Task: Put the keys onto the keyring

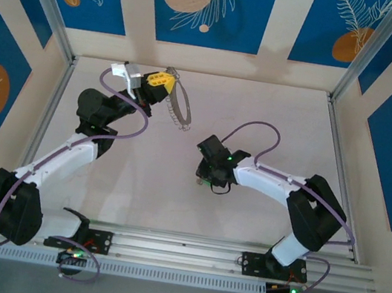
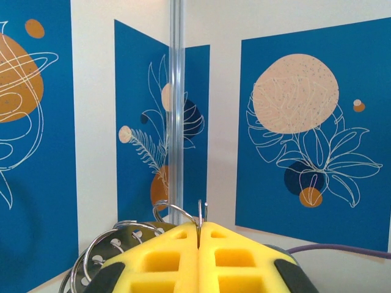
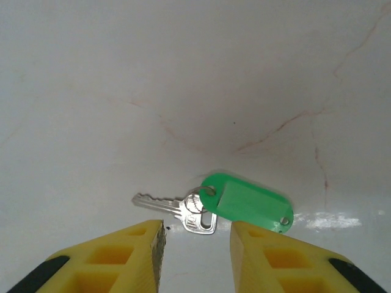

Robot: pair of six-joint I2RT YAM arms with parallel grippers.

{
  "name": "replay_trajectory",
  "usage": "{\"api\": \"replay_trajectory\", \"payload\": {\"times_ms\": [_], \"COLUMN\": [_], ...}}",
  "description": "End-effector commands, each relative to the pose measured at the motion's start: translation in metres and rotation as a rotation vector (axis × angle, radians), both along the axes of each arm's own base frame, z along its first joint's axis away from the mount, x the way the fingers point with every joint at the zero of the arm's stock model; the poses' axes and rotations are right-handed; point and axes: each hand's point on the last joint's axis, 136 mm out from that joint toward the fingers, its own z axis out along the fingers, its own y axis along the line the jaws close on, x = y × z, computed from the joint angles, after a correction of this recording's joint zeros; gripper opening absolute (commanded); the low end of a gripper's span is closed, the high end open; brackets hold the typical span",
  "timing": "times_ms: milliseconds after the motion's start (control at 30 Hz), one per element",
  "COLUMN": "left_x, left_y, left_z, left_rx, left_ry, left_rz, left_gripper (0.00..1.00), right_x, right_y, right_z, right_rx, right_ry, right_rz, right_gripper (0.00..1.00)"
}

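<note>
left: we see the left gripper point(image 1: 164, 79) near the rear left corner, its jaws clenched on the wire of the keyring point(image 1: 178, 119), whose loop extends toward mid-worktop point(image 1: 284, 116). right: the right gripper point(image 3: 197, 226), jaws released, sits low over the keys point(image 3: 183, 209), a silver key joined to a green tag point(image 3: 247, 202), lying flat on the worktop just ahead of the gap, well apart from the keyring.

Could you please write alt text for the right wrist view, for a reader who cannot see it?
A silver key, joined by a small ring to a green oval tag, lies flat on the pale table. The right gripper holds its yellow fingers open just short of it, the key's head facing the gap between them.
</note>
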Motion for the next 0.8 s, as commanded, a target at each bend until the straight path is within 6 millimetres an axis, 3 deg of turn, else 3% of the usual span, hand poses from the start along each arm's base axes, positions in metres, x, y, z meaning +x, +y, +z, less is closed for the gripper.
{"api": "replay_trajectory", "payload": {"times_ms": [0,200,767], "left_x": [-0.014,-0.014,-0.013], "left_y": [0.007,0.007,0.006], "left_z": [0.021,0.020,0.016], "left_rx": [-0.027,-0.028,-0.030], "left_ry": [-0.090,-0.092,-0.094], "left_rz": [-0.003,-0.003,-0.013], "left_gripper": [0.00,0.00,0.00], "right_x": [0.001,0.005,0.002], "right_y": [0.005,0.015,0.012], "right_z": [0.001,-0.004,-0.027], "right_rx": [-0.027,-0.045,-0.120], "right_ry": [0.007,0.018,0.073], "right_rz": [-0.033,-0.023,-0.020], "right_gripper": [0.34,0.32,0.29]}}
